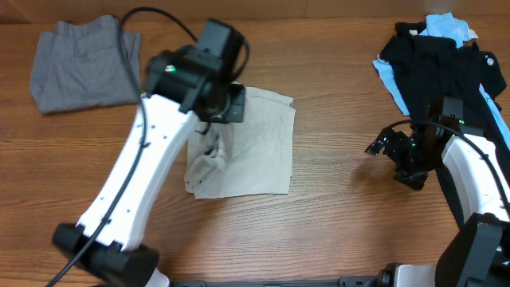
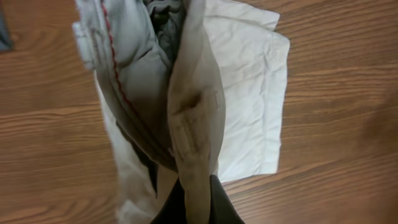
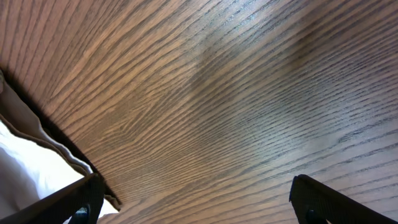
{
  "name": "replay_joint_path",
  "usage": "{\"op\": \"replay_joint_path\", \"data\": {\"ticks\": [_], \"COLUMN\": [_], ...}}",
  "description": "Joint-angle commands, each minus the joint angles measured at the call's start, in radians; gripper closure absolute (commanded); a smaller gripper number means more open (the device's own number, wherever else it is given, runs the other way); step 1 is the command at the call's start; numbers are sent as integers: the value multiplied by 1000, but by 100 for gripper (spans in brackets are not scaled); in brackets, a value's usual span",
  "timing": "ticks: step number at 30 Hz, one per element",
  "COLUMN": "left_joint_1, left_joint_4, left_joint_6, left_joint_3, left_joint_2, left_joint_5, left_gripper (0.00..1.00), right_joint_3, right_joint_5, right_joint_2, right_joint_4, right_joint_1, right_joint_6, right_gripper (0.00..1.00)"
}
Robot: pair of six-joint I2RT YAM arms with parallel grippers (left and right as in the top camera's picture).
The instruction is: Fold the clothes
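Beige shorts (image 1: pixel 255 143) lie partly folded in the middle of the table. My left gripper (image 1: pixel 225 104) is shut on the shorts' waistband at their upper left edge; in the left wrist view the fabric (image 2: pixel 193 124) hangs pinched between the dark fingers (image 2: pixel 198 205), lifted above the flat part. My right gripper (image 1: pixel 382 145) is open and empty over bare wood to the right of the shorts; its two fingers frame the table (image 3: pixel 205 205) and the shorts' edge (image 3: pixel 25 162) shows at the lower left.
A folded grey garment (image 1: pixel 84 64) lies at the back left. A pile of black and light blue clothes (image 1: pixel 446 60) lies at the back right, beside my right arm.
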Motion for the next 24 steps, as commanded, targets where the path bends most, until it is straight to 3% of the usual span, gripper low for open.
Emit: {"op": "replay_joint_path", "data": {"ticks": [1,13,23,24], "left_joint_1": [-42,-61,-63,-63], "left_joint_4": [27,49,107,107], "left_joint_6": [-89,-80,-77,-77], "left_joint_3": [31,31,31,31], "left_joint_2": [72,289,350,350], "left_joint_5": [15,7,14,16], "left_gripper": [96,96,96,91], "right_joint_3": [-5,-5,-5,-5], "right_joint_5": [10,11,10,10], "right_joint_2": [3,3,3,3], "right_joint_4": [3,-5,-6,-7], "right_joint_1": [4,4,4,4], "right_joint_6": [5,1,1,1], "right_gripper": [0,0,0,0]}}
